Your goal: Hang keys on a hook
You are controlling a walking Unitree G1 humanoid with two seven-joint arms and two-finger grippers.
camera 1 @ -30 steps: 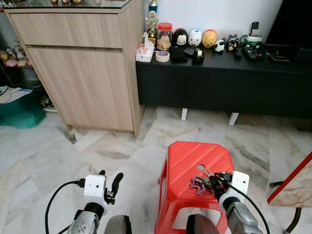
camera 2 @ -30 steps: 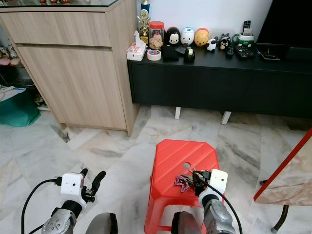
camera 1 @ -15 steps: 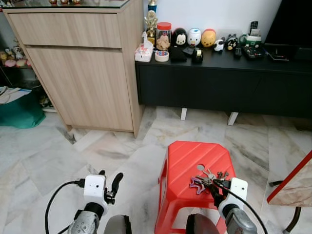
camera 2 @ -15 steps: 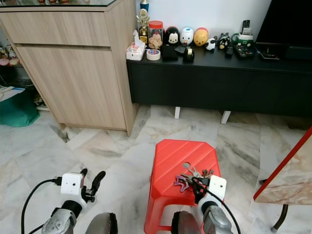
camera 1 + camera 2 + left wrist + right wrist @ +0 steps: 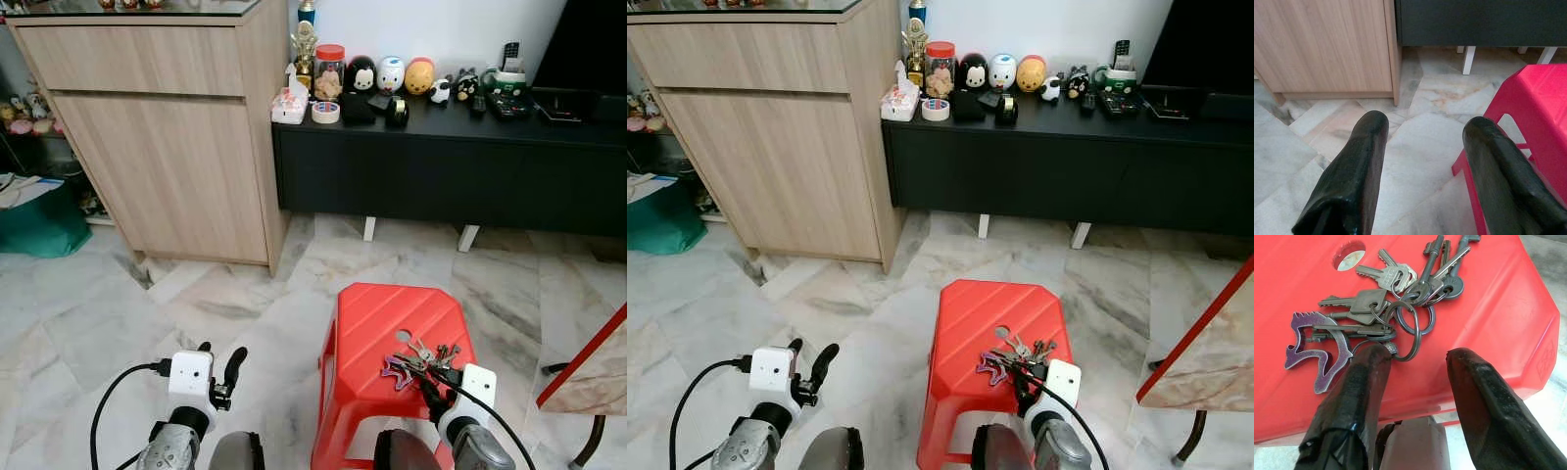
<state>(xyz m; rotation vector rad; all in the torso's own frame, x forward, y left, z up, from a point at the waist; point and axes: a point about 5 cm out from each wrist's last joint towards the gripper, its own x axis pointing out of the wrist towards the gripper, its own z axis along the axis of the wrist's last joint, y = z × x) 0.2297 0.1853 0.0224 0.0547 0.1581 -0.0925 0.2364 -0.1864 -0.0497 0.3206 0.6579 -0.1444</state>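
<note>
On the red stool (image 5: 1488, 323), keys (image 5: 1396, 308) lie just beyond the right gripper's (image 5: 1415, 367) parted fingers (image 5: 1364, 382).

Both grippers' fingers (image 5: 1359, 396) spread apart

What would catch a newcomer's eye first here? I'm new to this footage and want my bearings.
The red stool on the marble floor stands out most, with a bunch of keys and a purple charm lying on its top. The right gripper sits open at the near edge of the keys, not yet holding them. Behind, a black cabinet carries a row of figurines, beside a wooden cupboard.
</note>
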